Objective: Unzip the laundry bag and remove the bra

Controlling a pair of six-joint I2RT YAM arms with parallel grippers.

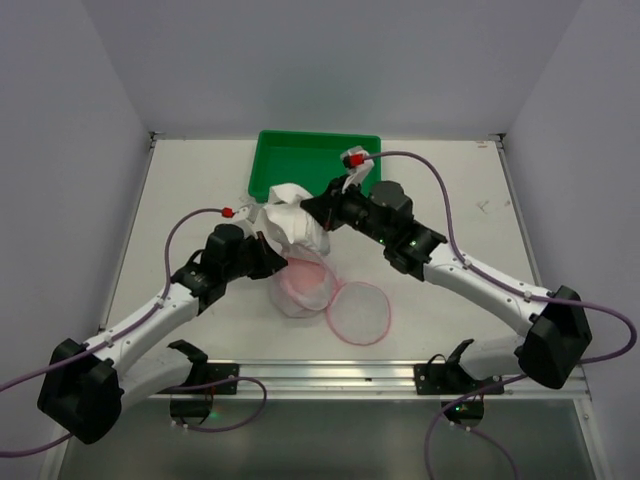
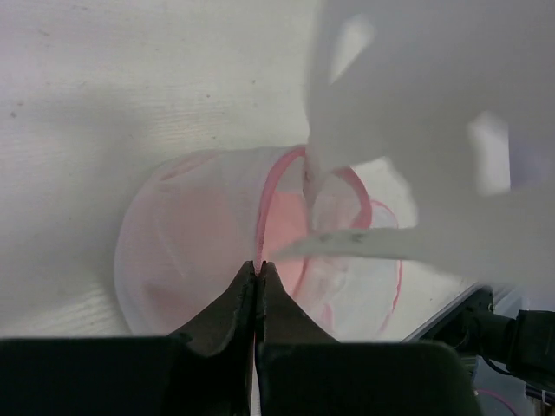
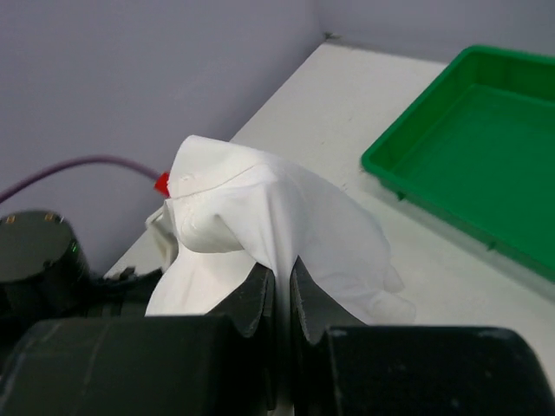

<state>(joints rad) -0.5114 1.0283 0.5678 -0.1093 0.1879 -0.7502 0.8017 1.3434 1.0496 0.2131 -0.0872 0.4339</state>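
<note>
The laundry bag (image 1: 305, 285), a round white mesh pouch with pink trim, lies open in the middle of the table, its lid disc (image 1: 358, 313) flat beside it. My left gripper (image 2: 259, 264) is shut on the pouch's pink rim (image 2: 263, 227). The white bra (image 1: 292, 222) hangs lifted above the pouch. My right gripper (image 3: 283, 270) is shut on the bra's fabric (image 3: 260, 217) and holds it up. A blurred bra strap (image 2: 373, 243) crosses the left wrist view over the pouch opening.
A green rectangular tray (image 1: 315, 165) stands at the back of the table, just behind the bra; it also shows in the right wrist view (image 3: 486, 147). Grey walls close in the table on three sides.
</note>
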